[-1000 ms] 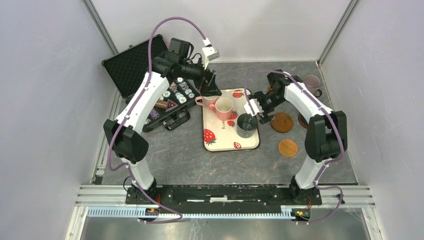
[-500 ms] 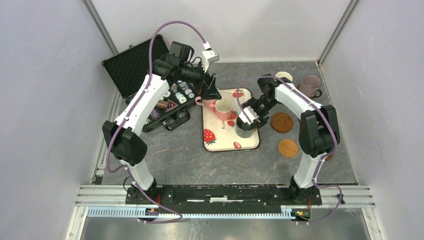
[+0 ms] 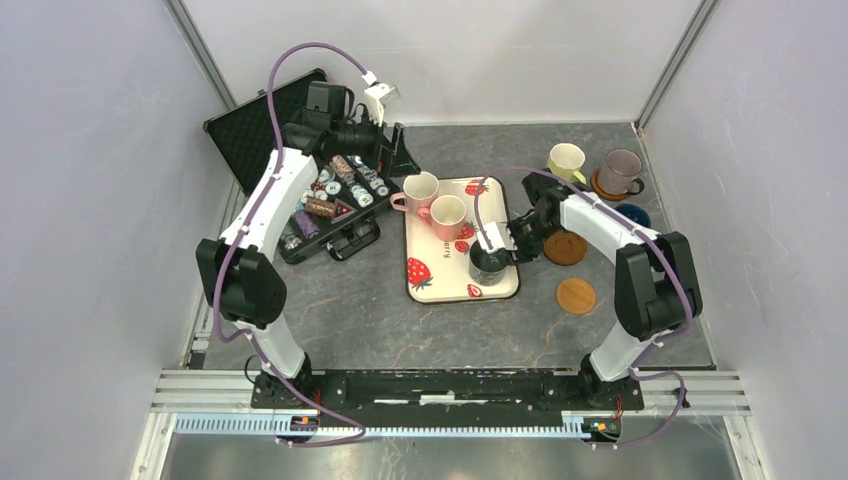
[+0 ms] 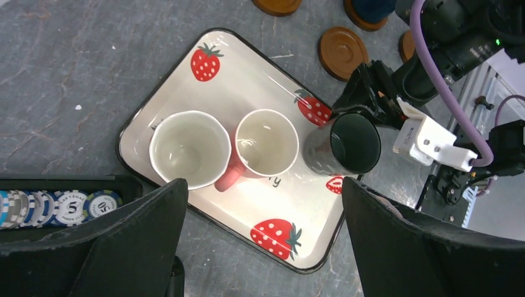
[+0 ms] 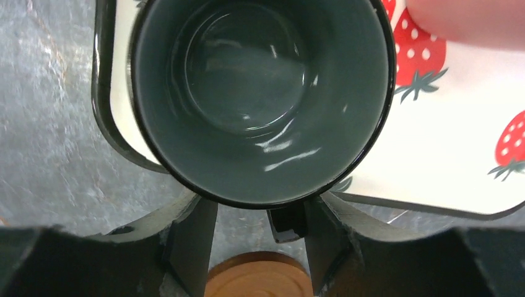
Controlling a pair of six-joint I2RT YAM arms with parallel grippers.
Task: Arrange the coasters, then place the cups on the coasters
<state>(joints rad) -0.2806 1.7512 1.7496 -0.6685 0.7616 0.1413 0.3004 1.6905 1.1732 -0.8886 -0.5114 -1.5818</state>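
A dark green-grey cup (image 3: pixel 490 262) (image 5: pixel 260 93) stands at the right edge of the strawberry tray (image 3: pixel 440 285). My right gripper (image 3: pixel 510 240) (image 5: pixel 260 247) straddles the cup's handle (image 5: pixel 288 223); the jaws are partly closed, and a gap shows between the handle and the left finger (image 5: pixel 192 247). Two pink cups (image 3: pixel 420 188) (image 3: pixel 447 215) sit on the tray. My left gripper (image 3: pixel 395 160) (image 4: pixel 260 247) hangs wide open and empty above them. Bare coasters (image 3: pixel 565 247) (image 3: pixel 576 295) lie right of the tray.
A yellow-green cup (image 3: pixel 566 160) and a lilac cup (image 3: pixel 622 170) stand at the back right, the lilac one on a coaster. A navy cup (image 3: pixel 634 214) is partly hidden by the right arm. An open case of poker chips (image 3: pixel 340 185) lies left of the tray.
My left arm has drawn back left from the pink cups toward the case. My right gripper has come down to the dark cup and narrowed its jaws around the handle.
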